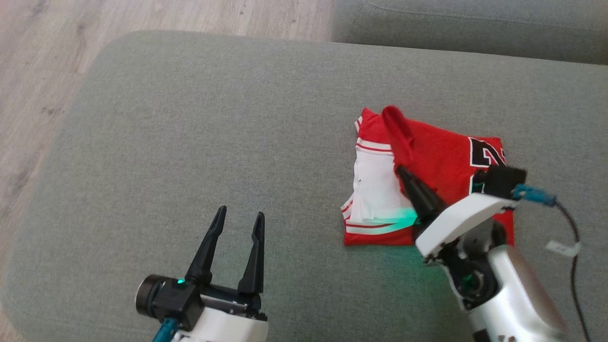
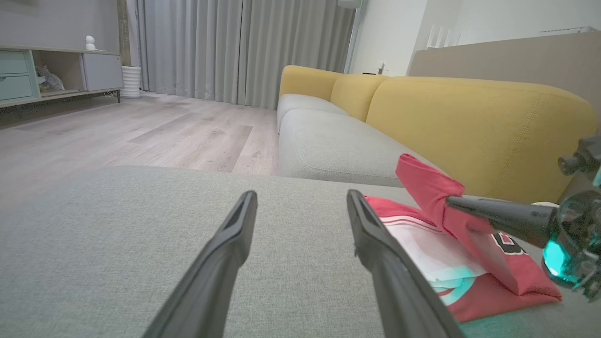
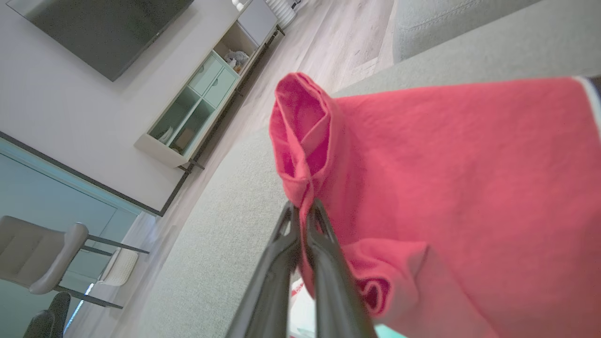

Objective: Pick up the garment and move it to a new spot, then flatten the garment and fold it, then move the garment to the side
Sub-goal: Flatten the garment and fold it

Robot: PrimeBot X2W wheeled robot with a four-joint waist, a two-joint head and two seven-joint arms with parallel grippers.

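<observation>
Red jersey cloth with white and black trim: the garment [image 1: 441, 154] lies in a compact rectangle on the grey sofa cushion [image 1: 213, 118], directly under and ahead of the right tool [image 1: 403, 173]. One red flap rises off the pile, pinched at that tool's tips. The jaws are pressed together on the cloth, plain in the right wrist view. A white panel of the garment shows on the side of the pile toward the left tool. A black numeral is partly hidden beneath the right tool's wrist.

Left tool [image 1: 241, 213]: jaws apart, nothing between them, hovering over bare cushion. The pile sits off beyond its right finger, not touching.

Progress, as judged: the garment looks flattened and folded at least once, with layered edges and a squared outline. The raised flap may be a last fold or the grip for carrying the pile; cannot tell which. Left to do: any final fold, then the shift to the side.

Outward: yellow sofa back [image 2: 469, 117] beyond the right tool, wood floor [image 1: 38, 71] past the cushion's edge.
</observation>
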